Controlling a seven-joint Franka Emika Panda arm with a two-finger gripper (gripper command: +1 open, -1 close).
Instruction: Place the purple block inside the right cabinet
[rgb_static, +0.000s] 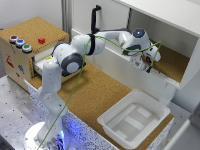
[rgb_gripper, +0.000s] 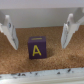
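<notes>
The purple block (rgb_gripper: 36, 48), marked with a yellow A, sits on the cork floor of the right cabinet (rgb_static: 172, 62), between the jaws but free of both; they stand wide apart, one on each side of it. The gripper (rgb_static: 148, 61) hangs inside the cabinet opening, the arm (rgb_static: 75, 52) reaching in across the counter (rgb_static: 95, 95). A white tub (rgb_static: 134, 118) lies on the counter at the exterior view's right, nothing in it. A cork-topped box (rgb_static: 27, 45) with colored buttons stands at the exterior view's left.
</notes>
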